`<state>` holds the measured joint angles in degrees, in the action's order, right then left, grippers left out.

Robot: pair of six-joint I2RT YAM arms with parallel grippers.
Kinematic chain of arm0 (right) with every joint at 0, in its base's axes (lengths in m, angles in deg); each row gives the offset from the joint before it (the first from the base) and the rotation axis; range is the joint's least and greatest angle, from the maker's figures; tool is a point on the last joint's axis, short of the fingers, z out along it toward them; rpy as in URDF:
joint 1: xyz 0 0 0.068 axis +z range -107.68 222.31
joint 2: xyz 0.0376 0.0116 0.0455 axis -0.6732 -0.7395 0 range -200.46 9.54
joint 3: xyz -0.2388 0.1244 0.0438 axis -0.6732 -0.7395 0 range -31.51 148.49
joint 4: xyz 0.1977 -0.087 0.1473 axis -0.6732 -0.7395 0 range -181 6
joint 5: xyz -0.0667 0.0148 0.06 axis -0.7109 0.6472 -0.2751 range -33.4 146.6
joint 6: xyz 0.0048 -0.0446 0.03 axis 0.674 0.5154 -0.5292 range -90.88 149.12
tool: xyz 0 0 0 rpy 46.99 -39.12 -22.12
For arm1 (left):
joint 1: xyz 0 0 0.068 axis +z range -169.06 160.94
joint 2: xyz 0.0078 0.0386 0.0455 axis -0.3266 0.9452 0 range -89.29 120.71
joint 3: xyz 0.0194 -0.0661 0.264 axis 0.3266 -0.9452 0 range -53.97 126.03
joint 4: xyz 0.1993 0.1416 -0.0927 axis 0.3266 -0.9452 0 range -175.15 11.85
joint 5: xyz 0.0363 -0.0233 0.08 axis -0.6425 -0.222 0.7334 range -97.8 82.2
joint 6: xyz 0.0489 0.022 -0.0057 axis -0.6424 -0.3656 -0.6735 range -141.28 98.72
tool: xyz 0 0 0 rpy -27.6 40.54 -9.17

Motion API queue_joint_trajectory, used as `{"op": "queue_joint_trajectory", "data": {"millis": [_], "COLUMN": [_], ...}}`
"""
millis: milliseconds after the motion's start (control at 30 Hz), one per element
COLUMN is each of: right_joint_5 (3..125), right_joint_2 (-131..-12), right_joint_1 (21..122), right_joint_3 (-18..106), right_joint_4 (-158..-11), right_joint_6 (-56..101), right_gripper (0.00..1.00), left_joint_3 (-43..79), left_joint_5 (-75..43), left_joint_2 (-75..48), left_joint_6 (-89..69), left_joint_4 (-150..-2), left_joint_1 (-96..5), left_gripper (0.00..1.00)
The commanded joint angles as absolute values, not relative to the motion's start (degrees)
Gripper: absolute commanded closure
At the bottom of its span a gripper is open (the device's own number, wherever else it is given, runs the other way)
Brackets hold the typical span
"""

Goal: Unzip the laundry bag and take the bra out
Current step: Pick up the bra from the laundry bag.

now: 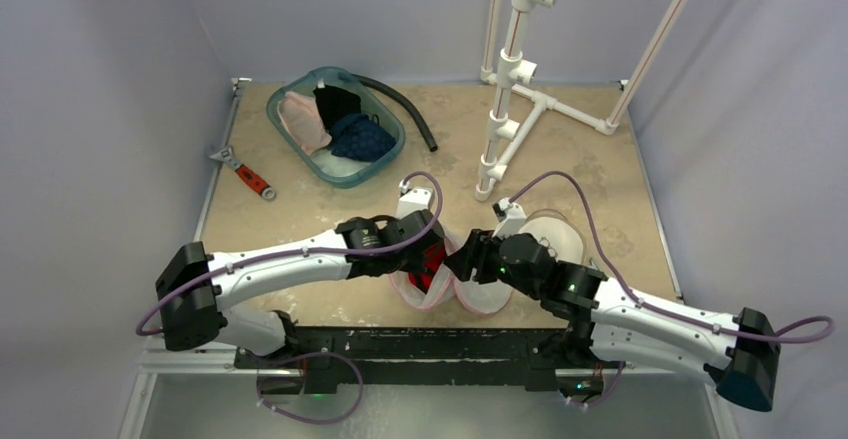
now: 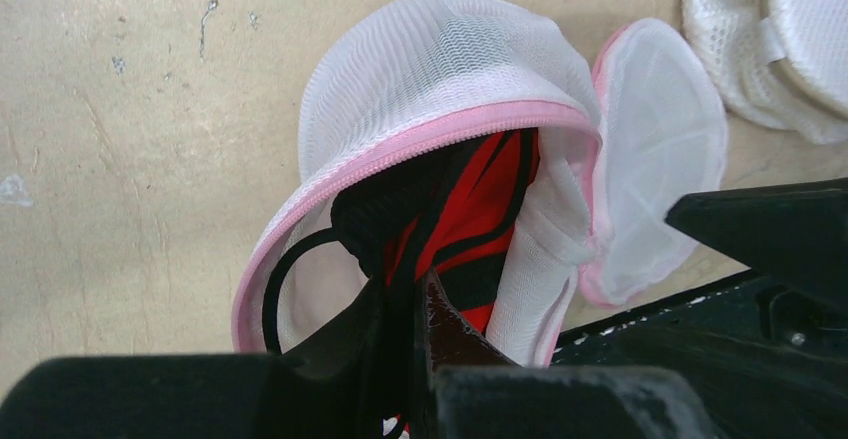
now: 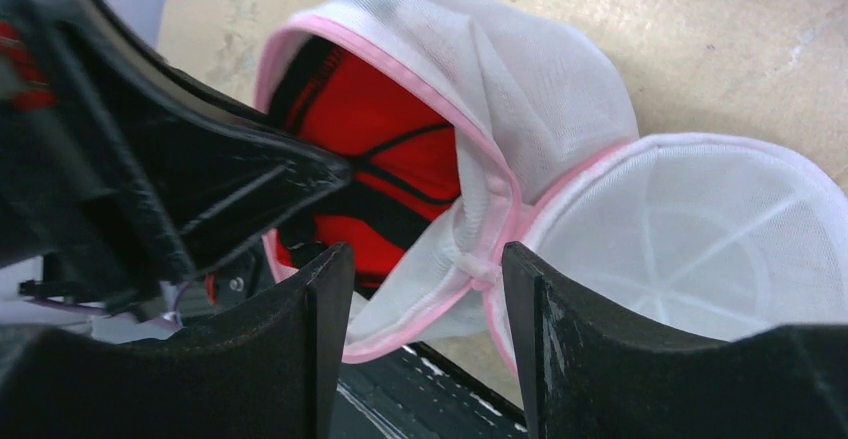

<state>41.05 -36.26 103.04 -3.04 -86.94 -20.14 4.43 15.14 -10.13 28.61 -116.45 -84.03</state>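
The table (image 1: 600, 189) carries a white pipe frame (image 1: 510, 109) at the back right and a teal basin (image 1: 392, 149) of clothes at the back left. Both arms reach inward and meet over the near middle, where the bag (image 2: 440, 59) lies close to the table's front edge. Its pink-edged zip gapes wide, one round mesh half flopped open to the side. A second white mesh bag (image 1: 560, 234) sits just behind the right arm. The red and black bra (image 2: 480, 199) is inside the open bag, bulging out of the mouth. A black hose (image 1: 405, 109) curves beside the basin, and a wrench (image 1: 248, 174) lies near the left edge. The left gripper (image 2: 415, 289) has its fingers pinched tight on the bra's black fabric at the mouth. The right gripper (image 3: 428, 259) has its fingers spread, straddling the bag's pink seam without clamping it.
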Motion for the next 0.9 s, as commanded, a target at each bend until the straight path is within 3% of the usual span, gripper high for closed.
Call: {"op": "queue_joint_trajectory", "data": {"millis": [0, 300, 433, 633, 867], "right_joint_5": [39.53, 38.33, 35.19, 34.1, 34.61], "right_joint_2": [-37.93, -42.9, -48.45, -46.84, -45.86], "right_joint_1": [103.28, 102.86, 102.3, 100.46, 98.14], "right_joint_3": [-2.39, -1.04, 1.6, 1.41, 1.82], "right_joint_4": [-89.01, -85.96, -88.28, -88.23, -88.63], "right_joint_6": [-20.31, -19.92, -20.23, -20.67, -20.89], "right_gripper": [0.4, 0.41, 0.58, 0.81, 0.95], "left_joint_3": [8.26, 7.35, 6.37, 4.76, 1.97], "left_joint_5": [16.72, 13.72, 12.17, 10.78, 6.83], "left_joint_2": [-12.4, -14.74, -16.15, -18.09, -19.4], "left_joint_6": [26.69, 25.71, 25.65, 24.19, 19.27], "left_joint_4": [-117.71, -117.87, -117.29, -117.74, -116.55], "left_joint_1": [-84.32, -84.31, -84.29, -84.29, -84.28], "left_gripper": [1.0, 1.0, 1.0, 1.0, 1.0]}}
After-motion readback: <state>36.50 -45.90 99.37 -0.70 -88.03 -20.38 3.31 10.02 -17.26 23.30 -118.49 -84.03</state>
